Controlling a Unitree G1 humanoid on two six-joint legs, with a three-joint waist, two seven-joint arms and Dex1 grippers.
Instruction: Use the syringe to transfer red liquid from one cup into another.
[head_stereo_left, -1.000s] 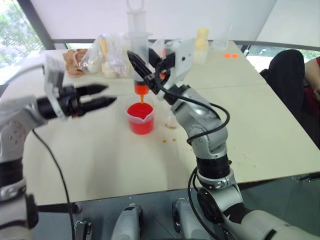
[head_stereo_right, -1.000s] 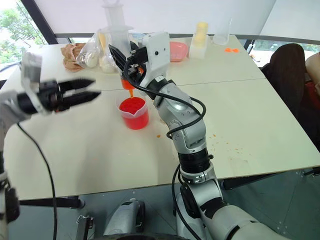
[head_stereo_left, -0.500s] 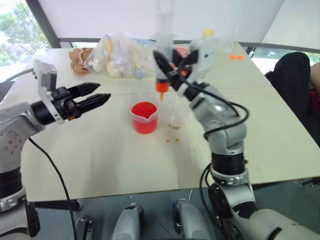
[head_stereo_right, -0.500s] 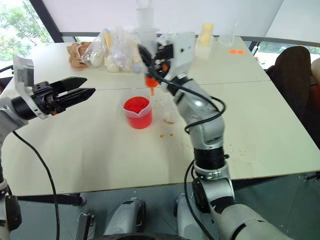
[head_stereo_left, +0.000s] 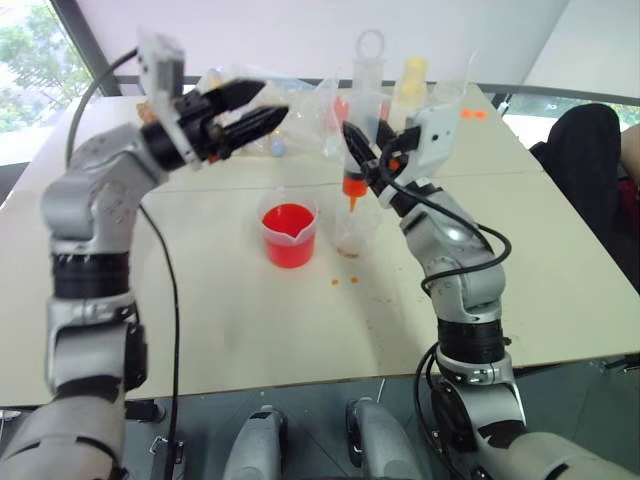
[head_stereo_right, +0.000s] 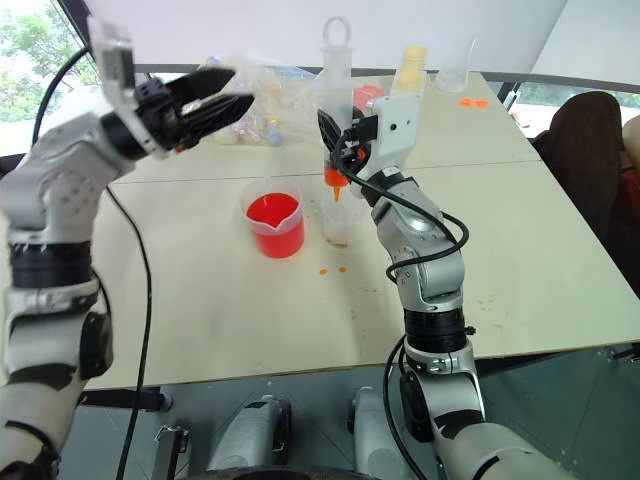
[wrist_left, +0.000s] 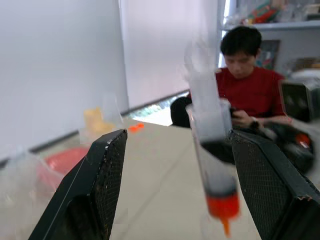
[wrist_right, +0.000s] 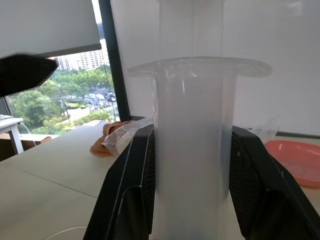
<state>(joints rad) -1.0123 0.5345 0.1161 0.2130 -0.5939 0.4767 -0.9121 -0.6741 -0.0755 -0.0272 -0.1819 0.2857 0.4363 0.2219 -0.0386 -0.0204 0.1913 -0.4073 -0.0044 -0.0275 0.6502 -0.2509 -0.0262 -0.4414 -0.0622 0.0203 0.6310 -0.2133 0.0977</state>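
Pale table (head_stereo_left: 200, 330), window (head_stereo_left: 25, 60), seated person (wrist_left: 247, 80)

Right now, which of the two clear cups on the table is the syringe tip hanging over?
The small, nearly empty cup, which sits on the right gripper's side of the beaker full of red liquid. The syringe's orange tip points down into it.

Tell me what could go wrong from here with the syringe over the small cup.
1. The syringe tip hangs above the small cup, not inside it, so red liquid could miss; drops already spot the table.
2. The open left gripper is raised near the plunger; a clumsy push might jolt the syringe in the shut right gripper.
3. The thin cup could tip if the tip bumps its rim, and the full beaker stands just beside it.
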